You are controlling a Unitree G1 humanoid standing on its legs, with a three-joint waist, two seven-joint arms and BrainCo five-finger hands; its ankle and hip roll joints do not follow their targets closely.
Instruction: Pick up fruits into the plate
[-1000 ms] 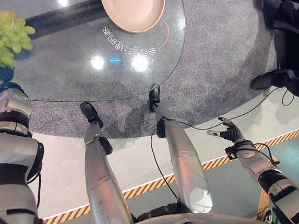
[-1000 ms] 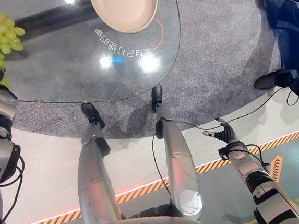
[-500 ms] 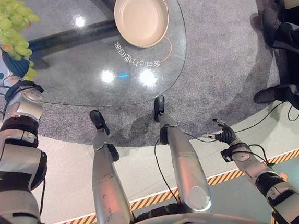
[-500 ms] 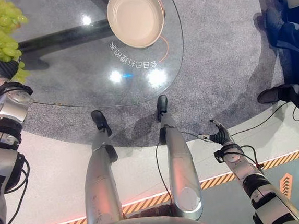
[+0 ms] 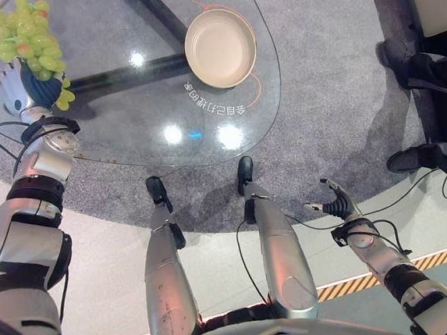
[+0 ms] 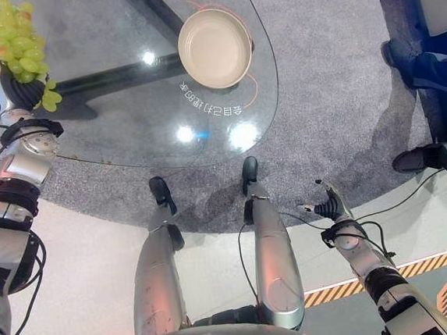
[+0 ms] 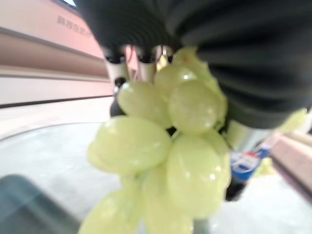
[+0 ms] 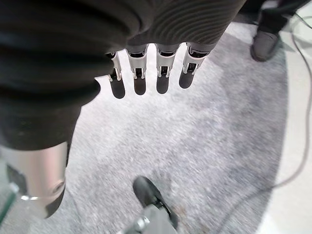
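A bunch of green grapes [image 5: 24, 32] is held in the left hand [image 5: 32, 82], whose fingers are closed about it; in the left wrist view the grapes [image 7: 165, 141] are seen pressed against the hand's dark ribbed cover [image 7: 234, 53], and the fingers themselves are largely hidden behind the fruit. The bunch is raised above the left part of the glass table [image 5: 125, 113], well apart from the plate [image 5: 220, 48]. One or two grapes with a reddish tinge are visible among the green ones.

The plate, round and cream-coloured, is set on the far-right part of the glass table, close to its curved right edge, and nothing is contained in it. An orange line [image 5: 256, 90] is marked on the glass around the plate, with white lettering just in front of it. Dark bars of the table's frame [image 5: 132, 67] are seen through the glass, running left from under the plate.

The right hand [image 5: 338, 203] is held low, to the right of the table and over the grey carpet [image 5: 333, 72]; in the right wrist view its fingers [image 8: 139, 68] are shown straight and holding nothing. A person's dark shoes and trouser legs [image 5: 422, 154] are cut off at the picture's right edge, beyond the table.
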